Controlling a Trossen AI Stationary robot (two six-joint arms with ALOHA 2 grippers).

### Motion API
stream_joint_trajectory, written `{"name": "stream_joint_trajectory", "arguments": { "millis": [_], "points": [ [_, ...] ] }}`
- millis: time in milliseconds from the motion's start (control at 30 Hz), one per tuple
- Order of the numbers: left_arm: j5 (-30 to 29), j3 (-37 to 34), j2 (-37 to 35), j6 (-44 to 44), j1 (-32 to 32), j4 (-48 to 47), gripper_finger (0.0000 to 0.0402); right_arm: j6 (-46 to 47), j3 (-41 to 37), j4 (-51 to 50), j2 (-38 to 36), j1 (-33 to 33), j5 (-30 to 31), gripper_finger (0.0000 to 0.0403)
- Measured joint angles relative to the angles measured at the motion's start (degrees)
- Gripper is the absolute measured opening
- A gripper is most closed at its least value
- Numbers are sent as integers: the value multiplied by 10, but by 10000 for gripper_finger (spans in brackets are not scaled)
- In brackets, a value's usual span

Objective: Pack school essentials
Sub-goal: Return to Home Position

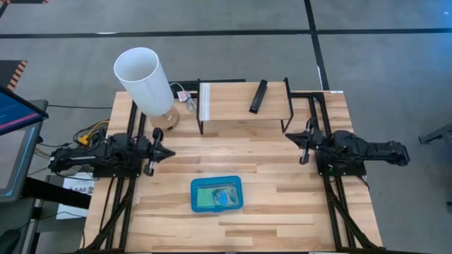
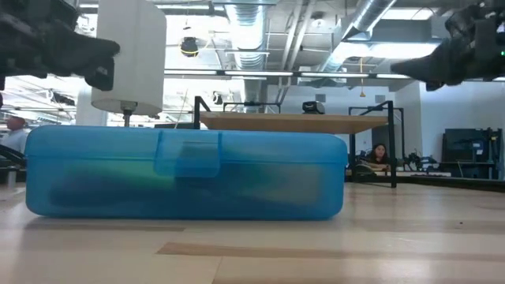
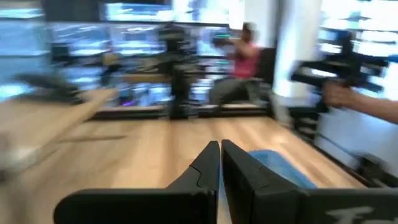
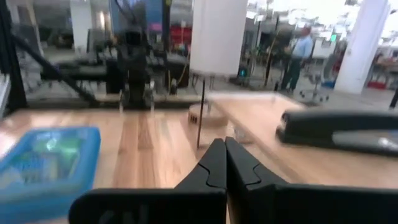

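My left claw (image 1: 167, 152) hangs above the wooden surface (image 1: 282, 212), well apart from the translucent blue hinged plastic case (image 1: 239, 185) and out past its short end on my left side, with its tip aimed across toward the other arm. Its two dark fingers (image 3: 208, 163) are pressed together with nothing between them. My right claw (image 1: 302, 146) hangs just as clear of the case, out past the opposite short end. Its fingers (image 4: 236, 163) are likewise closed tight on nothing, and its tip aims back at the left claw. The case lies flat between the two arms with its lid down. Its long axis runs from one arm's side to the other, and its latch tab is on the long wall that faces the low camera. The school essentials (image 1: 210, 195) show through the lid only as a green patch and some pale shapes. From the low camera a green streak lies along the case's length, but I cannot tell how the separate pieces point. Behind the case stands a raised wooden shelf on black legs (image 1: 233, 107) carrying a black bar-shaped object (image 1: 258, 96). A lamp with a white cylindrical shade (image 1: 145, 80) stands behind the case on my left arm's side.
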Motion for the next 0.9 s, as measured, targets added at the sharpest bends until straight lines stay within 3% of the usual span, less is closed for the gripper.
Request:
{"name": "stream_joint_trajectory", "arguments": {
  "millis": [100,900],
  "points": [
    [49,4,0,17,-1,-11,4,7,-1,-28,0,-4,0,5],
    [32,6,-1,15,0,-20,4,8,46,-97,0,-25,-5,3]
  ]
}}
